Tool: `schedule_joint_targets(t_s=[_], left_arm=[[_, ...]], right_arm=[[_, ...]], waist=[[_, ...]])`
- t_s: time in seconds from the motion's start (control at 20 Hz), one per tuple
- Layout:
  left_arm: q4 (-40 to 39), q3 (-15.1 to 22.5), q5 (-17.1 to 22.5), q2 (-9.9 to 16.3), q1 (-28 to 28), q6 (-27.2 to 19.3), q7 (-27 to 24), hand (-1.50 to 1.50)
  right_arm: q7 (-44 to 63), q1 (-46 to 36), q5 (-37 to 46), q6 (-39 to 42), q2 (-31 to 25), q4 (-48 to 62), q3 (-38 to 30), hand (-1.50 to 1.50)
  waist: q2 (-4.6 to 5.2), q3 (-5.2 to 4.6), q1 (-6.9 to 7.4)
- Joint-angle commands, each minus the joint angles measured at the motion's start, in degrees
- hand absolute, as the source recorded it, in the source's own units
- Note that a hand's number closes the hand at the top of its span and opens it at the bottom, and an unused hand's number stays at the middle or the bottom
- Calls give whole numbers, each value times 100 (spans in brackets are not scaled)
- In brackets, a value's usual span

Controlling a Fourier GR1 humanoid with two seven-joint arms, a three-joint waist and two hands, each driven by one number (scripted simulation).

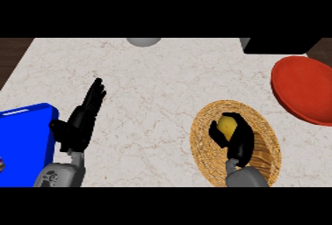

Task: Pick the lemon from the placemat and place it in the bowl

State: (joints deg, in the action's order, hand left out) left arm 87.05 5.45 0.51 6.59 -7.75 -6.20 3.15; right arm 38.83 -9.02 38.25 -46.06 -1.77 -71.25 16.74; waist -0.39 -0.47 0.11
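We found the lemon (pixel 227 125) at lower right of the frame, on the round woven placemat (pixel 262 132), with the right robot hand (pixel 239 141) curled round it. We judged it light, stiff, smooth-skinned and apt to roll; hold across its middle. The glossy red bowl (pixel 304 90) sat at upper right on the marbled bench (pixel 156 88). The left robot hand (pixel 81 121) rested with fingers straight at lower left.

A single head view looks steeply down on the counter (pixel 162 88) from above and fairly near. Both forearms enter from six o'clock, and the counter's far edge runs along twelve o'clock. No second view shares the scene.
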Motion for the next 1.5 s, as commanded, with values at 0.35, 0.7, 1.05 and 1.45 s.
schedule_joint_targets(t_s=[0.35, 0.7, 1.05, 1.45], left_arm=[[59, -125, 39, 0, 95, 148, 8, 0], [32, -128, -20, -40, 63, 79, -62, 0], [290, 102, -243, -264, 119, -173, 235, 0], [388, -68, -178, -106, 91, -17, 306, 0]], right_arm=[[-1391, 281, -1119, 1625, -454, -953, 863, 150], [-3753, 541, -2707, 3404, -1753, -2259, 781, 150], [-4306, 1238, -2671, 3182, -2505, -4078, -12, 150], [-2136, 778, -2573, 3761, -3314, -5653, -1218, 150]], waist=[[0, 50, -51], [9, 59, -124], [3, 45, -139], [21, 40, -43]])
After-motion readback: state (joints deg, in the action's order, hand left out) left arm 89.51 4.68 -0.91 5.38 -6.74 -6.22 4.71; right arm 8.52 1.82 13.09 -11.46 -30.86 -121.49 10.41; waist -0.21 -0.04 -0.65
